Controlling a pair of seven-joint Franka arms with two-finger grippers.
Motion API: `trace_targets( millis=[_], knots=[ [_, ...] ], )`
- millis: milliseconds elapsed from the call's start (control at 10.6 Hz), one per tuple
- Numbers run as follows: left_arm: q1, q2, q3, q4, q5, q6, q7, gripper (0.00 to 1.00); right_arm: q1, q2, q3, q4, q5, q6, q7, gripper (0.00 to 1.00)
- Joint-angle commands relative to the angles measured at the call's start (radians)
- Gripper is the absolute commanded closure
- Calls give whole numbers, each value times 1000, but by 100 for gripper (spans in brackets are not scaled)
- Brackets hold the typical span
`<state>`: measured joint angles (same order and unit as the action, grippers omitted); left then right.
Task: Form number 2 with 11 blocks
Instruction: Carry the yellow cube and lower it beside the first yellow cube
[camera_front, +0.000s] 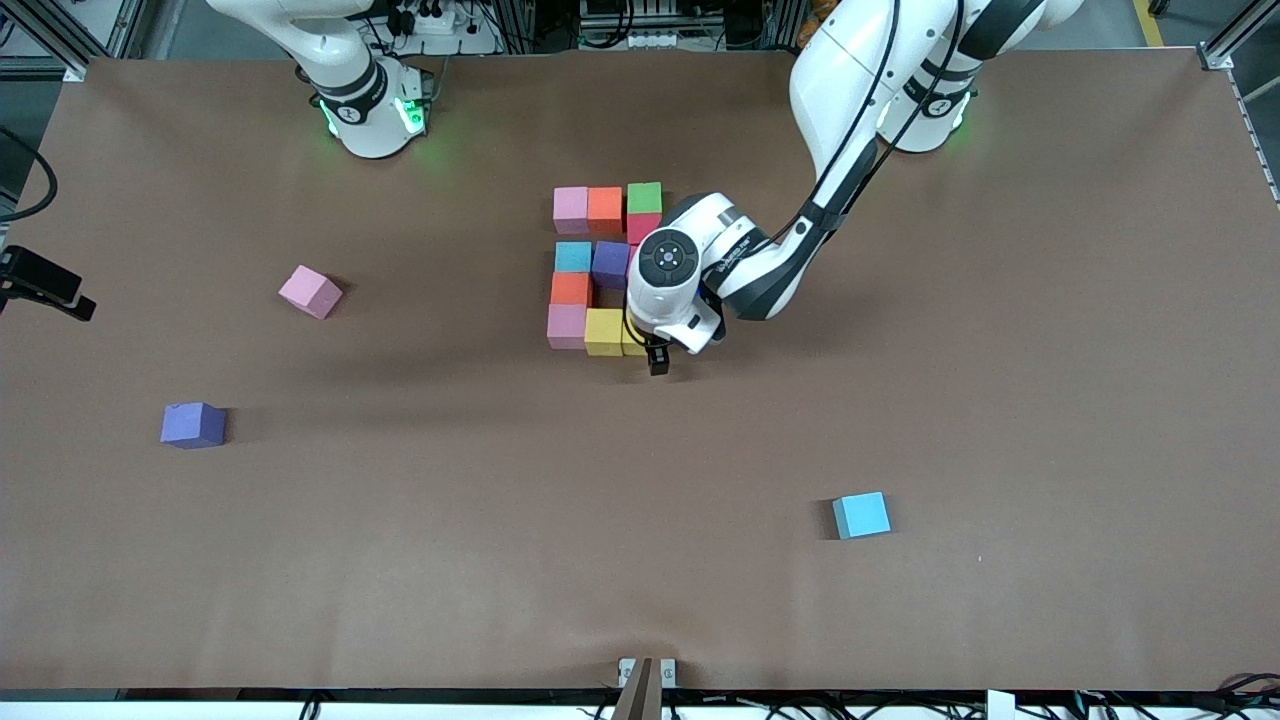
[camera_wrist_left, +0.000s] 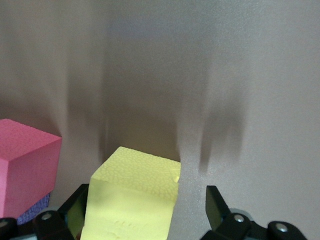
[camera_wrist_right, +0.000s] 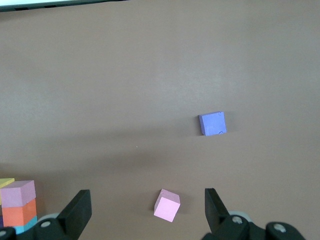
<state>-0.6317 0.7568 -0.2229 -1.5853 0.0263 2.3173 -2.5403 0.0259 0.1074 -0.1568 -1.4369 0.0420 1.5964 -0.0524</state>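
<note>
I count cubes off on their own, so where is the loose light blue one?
In the front view, the loose light blue cube sits alone toward the left arm's end of the table, nearer to the camera than the multicoloured digit.

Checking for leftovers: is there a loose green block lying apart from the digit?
No: the green block sits in the digit's top row beside an orange block; the loose ones are pink, purple and light blue.

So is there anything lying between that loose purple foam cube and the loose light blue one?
No. In the front view only bare brown table runs from the loose purple foam cube to the loose light blue foam cube.
</note>
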Motion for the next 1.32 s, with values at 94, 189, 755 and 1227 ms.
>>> trace_targets(
  millis=[94,189,755,1227],
  knots=[
    [-8,-17,5,25,52,-22,-8,0,19,0,-12,10,15,-10,0,0],
    [-8,-27,2,25,61,-53,-3,0,19,0,-12,10,15,-9,0,0],
    [-6,-62,-30,30,64,-166,55,0,16,0,-13,10,13,-7,-1,0],
    [13,-109,-23,28,61,-236,244,0,19,1,-13,12,9,1,2,0]
  ],
)
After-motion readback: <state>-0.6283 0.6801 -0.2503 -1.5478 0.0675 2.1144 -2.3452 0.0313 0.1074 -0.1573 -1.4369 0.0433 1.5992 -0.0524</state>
